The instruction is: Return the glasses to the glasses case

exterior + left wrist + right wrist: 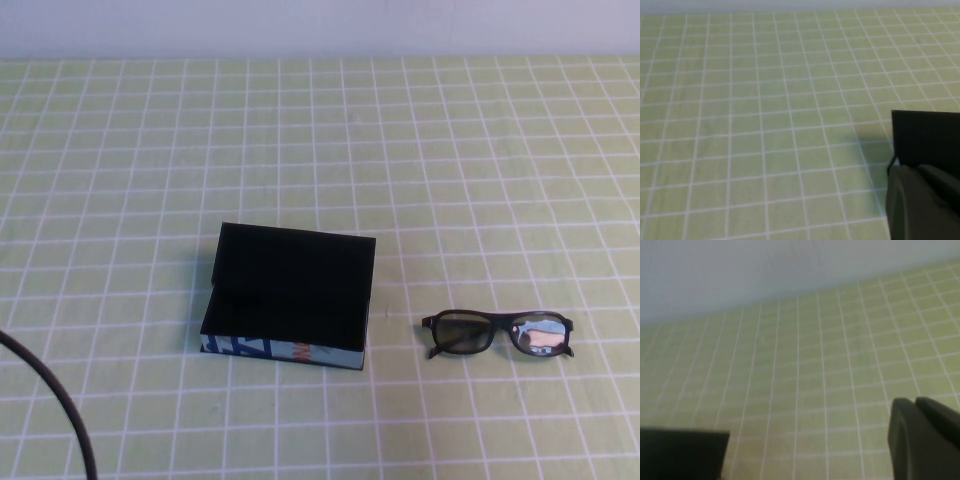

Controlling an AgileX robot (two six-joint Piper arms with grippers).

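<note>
Lying on the green checked tablecloth, the glasses, arms folded in behind the lenses, lenses facing up and away, just beside the glasses case on its right side but not touching it. Lid of the case apparently raised at the far edge, printed blue-white front edge toward the robot. Left gripper out of the high view, only a dark part of it visible in its wrist view, hanging above the cloth with a corner of the case right behind it; closed. Right gripper the same: only a dark part in its wrist view, high above the cloth, a corner of the case far to its side, closed. Glasses probably very light, thin plastic, rather stiff at the front frame but weak at the hinges and arms; lenses smooth, easy to scratch or slip on. Best hold probably across the bridge or the top bar of the frame, with gentle force, never on the lenses or one arm alone.
</note>
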